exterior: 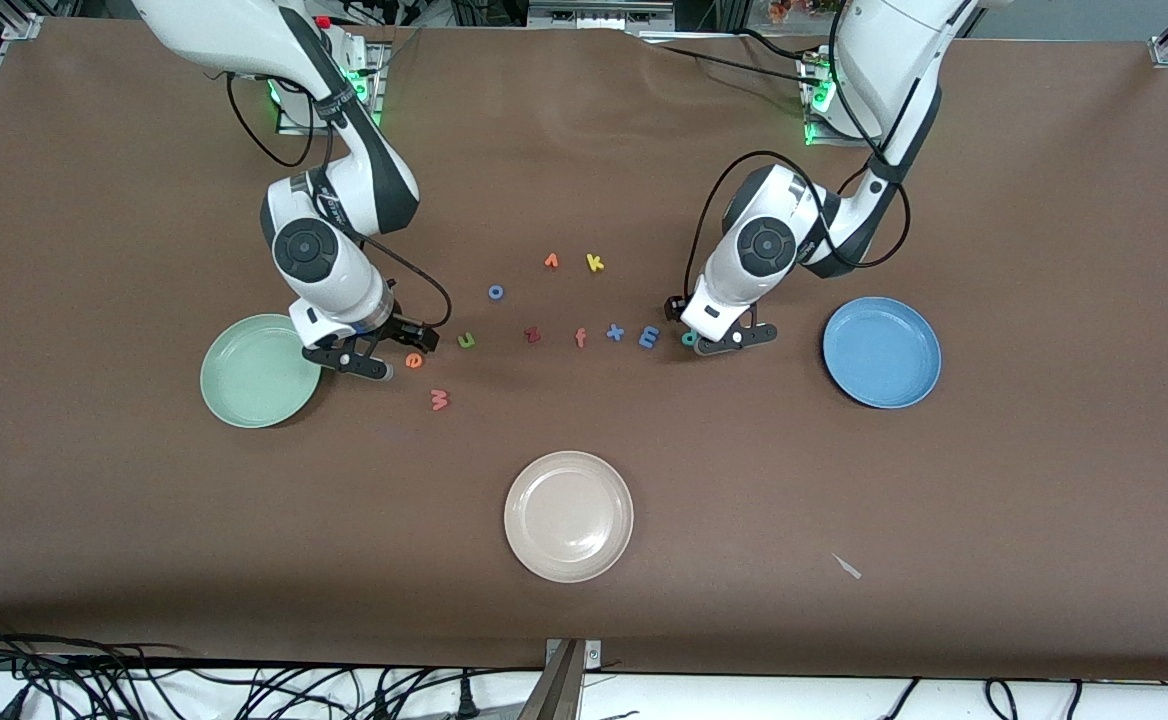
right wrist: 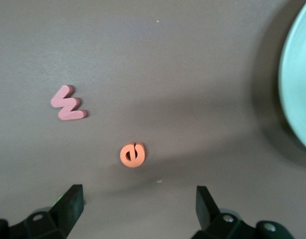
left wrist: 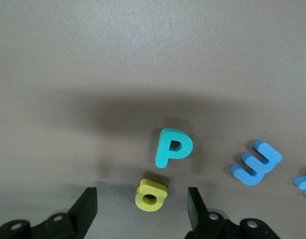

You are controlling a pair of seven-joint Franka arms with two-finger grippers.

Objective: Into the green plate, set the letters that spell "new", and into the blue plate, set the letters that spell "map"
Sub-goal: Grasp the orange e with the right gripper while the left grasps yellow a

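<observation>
**Both grippers low over the letter row, nothing held**

The left gripper (left wrist: 143, 209) sits low over the table at the left arm's end of the letter row, its fingers (left wrist: 87, 204) spread either side of the yellow "a" (left wrist: 151, 194) without gripping it. The teal "p" (left wrist: 172, 147) lies just beside the "a", and the light-blue "m" (left wrist: 255, 163) is near them. The blue plate (exterior: 882, 352) rests toward the left arm's end of the table.

The right gripper (right wrist: 138, 204) hangs wide open over the orange "e" (right wrist: 132, 155), holding nothing. The salmon "w" (right wrist: 68, 103) lies nearer the front camera than the "e". The green "n" (exterior: 466, 341) lies beside the "e". The green plate (exterior: 260, 370) sits just beside the right gripper.
</observation>
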